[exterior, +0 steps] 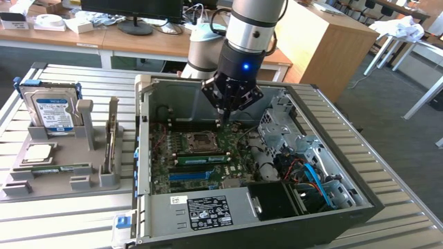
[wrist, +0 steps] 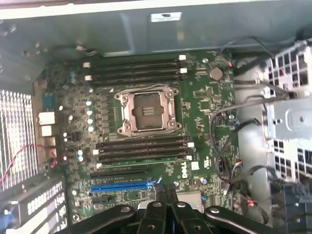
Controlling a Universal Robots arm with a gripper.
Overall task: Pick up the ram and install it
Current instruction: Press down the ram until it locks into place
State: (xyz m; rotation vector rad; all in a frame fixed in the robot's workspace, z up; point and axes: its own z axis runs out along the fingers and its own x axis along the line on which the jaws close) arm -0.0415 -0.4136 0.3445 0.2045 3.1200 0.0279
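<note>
My jaws (exterior: 220,122) are pressed together with nothing between them, hanging over the motherboard (wrist: 204,105) inside the open computer case (exterior: 207,91). Just below and ahead of my jaws, the ram (exterior: 201,158) sits seated in a slot beside the empty processor socket (wrist: 146,111).

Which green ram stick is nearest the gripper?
The ram standing in the motherboard slots, close by the gripper; the other stick stands on edge in the grey tray outside.
</note>
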